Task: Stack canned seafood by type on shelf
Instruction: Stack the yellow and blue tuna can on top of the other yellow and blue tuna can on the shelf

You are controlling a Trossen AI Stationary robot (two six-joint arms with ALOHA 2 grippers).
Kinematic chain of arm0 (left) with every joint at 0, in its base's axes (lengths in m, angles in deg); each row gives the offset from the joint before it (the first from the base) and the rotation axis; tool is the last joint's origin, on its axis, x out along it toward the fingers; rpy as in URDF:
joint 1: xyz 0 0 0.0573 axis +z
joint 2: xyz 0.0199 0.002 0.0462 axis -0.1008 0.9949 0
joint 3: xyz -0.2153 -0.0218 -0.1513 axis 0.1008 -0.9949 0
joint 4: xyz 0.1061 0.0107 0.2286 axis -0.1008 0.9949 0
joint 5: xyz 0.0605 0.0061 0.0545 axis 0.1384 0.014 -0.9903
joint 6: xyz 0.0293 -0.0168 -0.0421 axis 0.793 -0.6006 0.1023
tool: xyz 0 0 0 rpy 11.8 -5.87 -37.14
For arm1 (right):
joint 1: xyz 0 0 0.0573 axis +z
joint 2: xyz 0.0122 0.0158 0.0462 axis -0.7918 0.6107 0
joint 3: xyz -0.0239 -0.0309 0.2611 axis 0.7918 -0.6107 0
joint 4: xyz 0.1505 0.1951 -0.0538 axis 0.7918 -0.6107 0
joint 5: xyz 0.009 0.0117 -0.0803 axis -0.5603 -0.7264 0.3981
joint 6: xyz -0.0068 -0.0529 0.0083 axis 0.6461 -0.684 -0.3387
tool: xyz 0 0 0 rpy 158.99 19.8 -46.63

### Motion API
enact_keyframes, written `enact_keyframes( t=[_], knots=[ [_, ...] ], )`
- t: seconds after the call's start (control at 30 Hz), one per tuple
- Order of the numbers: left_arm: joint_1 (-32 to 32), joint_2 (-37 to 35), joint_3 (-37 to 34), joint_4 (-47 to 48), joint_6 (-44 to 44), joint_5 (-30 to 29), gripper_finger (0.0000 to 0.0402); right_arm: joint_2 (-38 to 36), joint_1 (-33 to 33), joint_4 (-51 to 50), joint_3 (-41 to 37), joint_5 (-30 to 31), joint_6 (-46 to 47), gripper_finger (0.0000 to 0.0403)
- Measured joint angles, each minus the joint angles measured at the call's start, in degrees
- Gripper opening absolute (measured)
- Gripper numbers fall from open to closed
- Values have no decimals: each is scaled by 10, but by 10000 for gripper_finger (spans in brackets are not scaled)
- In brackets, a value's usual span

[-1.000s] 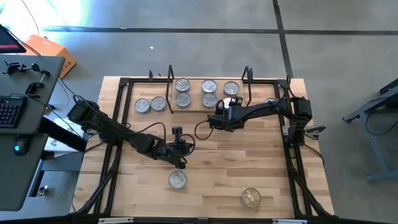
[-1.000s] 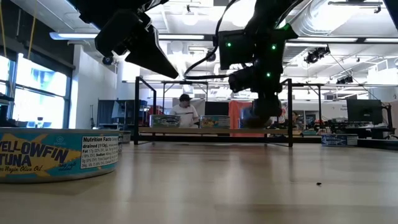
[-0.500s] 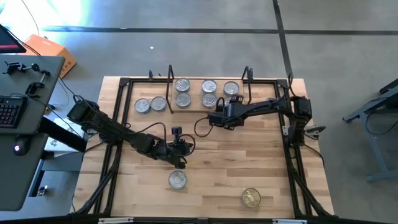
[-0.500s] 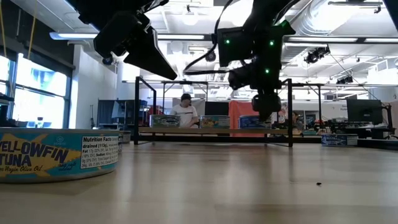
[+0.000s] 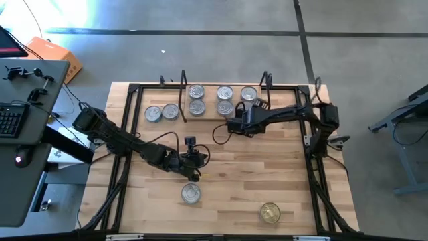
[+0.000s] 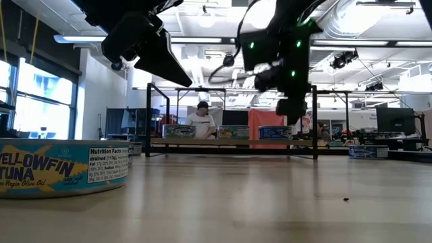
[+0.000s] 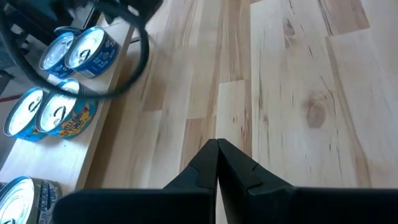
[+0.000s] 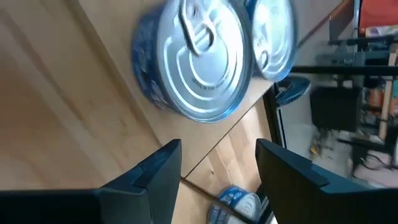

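Our right claw point(image 5: 235, 125) has just let go of a can point(image 8: 198, 70). Its fingers stand apart with nothing between them, and in the right wrist view the silver-lidded can sits on the shelf point(image 5: 208, 112) just ahead of the fingertips, with a second can close behind it. We judge that one more tin is now placed and this arm is free for the next one.

Against the frame one second before, the right claw has drawn a little back from the cans on the shelf. In the low view it has lifted, so the blue can under it now shows uncovered.

Our left claw point(image 5: 192, 169) is shut and holds nothing, as before, over the bare table point(image 5: 281, 174). A silver can point(image 5: 191, 193) lies just before it, and a gold can point(image 5: 269, 213) lies well apart. Both wait for stacking.
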Motion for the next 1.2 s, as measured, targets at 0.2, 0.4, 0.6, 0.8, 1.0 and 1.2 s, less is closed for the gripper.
enact_keyframes(
  t=[0.2,0.4,0.6,0.8,1.0,1.2],
  knots=[
    [0,0,0,40,-28,0,0,-41,82,70,0,-7,48,197],
    [-13,0,0,122,-82,-1,0,-42,199,233,-45,14,28,197],
    [-43,0,0,180,-96,-4,0,-42,284,425,-180,-9,71,197],
    [-57,0,0,200,-99,-51,0,-42,343,565,-278,-17,169,197],
    [-57,-36,0,325,-199,-97,0,-43,341,650,-318,-16,182,197],
    [-64,-142,-27,504,-410,-105,0,-43,309,663,-320,19,196,197]
  ],
)
